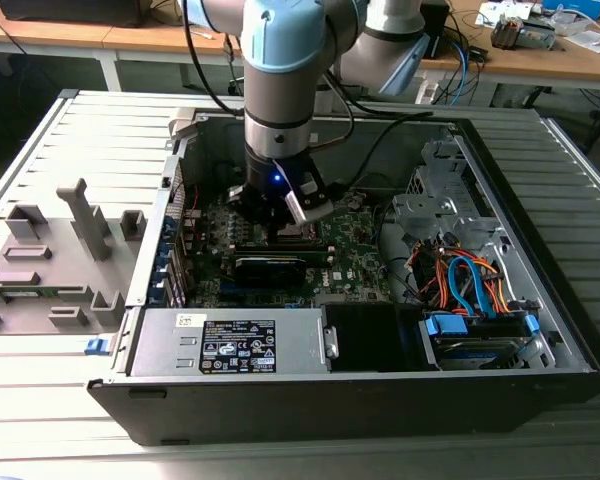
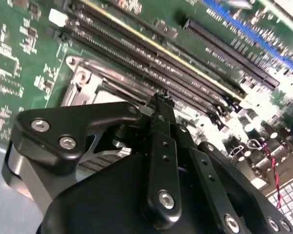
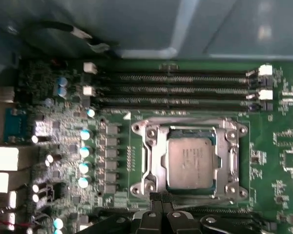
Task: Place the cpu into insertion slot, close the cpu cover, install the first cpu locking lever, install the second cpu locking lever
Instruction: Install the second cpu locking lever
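On a slatted desk [image 1: 40, 420] the cpu [image 3: 191, 162] sits under its cpu cover [image 3: 156, 161]; gripper [image 3: 156, 197] fingers pressed together at the lower edge could slip off.

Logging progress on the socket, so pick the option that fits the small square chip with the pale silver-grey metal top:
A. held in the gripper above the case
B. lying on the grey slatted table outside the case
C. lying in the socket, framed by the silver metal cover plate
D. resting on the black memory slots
C: in the first wrist view the small square silver-grey chip lies in the socket, with the silver metal cover plate framing it.
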You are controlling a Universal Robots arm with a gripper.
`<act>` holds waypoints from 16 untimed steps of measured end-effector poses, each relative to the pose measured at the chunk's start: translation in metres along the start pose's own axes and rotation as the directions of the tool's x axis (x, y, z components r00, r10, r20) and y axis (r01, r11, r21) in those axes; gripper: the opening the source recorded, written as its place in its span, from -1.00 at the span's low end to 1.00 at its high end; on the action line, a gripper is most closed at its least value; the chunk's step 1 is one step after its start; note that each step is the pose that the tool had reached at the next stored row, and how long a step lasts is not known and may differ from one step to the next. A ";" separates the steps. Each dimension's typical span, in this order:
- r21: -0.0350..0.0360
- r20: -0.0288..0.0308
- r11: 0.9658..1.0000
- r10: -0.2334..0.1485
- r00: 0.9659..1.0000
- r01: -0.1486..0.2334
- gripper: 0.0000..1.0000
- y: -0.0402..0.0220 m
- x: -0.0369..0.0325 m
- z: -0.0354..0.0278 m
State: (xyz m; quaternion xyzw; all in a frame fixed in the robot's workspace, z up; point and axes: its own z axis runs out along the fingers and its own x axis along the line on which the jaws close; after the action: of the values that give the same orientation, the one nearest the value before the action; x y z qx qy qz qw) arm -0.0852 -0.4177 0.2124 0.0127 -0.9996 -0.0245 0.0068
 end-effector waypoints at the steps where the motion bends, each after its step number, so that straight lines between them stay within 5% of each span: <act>1: -0.004 0.000 1.000 0.000 1.000 0.000 -0.79 -0.0018 0.0009 -0.0001; 6: -0.013 0.002 1.000 0.000 1.000 0.000 -0.79 -0.0161 0.0046 -0.0008; 8: -0.032 0.002 0.999 -0.001 1.000 0.001 -0.79 -0.0188 0.0055 -0.0008; 12: -0.099 0.005 0.995 -0.002 1.000 0.002 -0.79 -0.0233 0.0095 -0.0011; 16: -0.124 0.006 0.992 -0.003 1.000 0.004 -0.79 -0.0279 0.0147 -0.0009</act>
State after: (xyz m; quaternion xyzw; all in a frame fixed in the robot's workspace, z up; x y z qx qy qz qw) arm -0.0991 -0.4459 0.2122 0.0140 -0.9961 -0.0867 0.0048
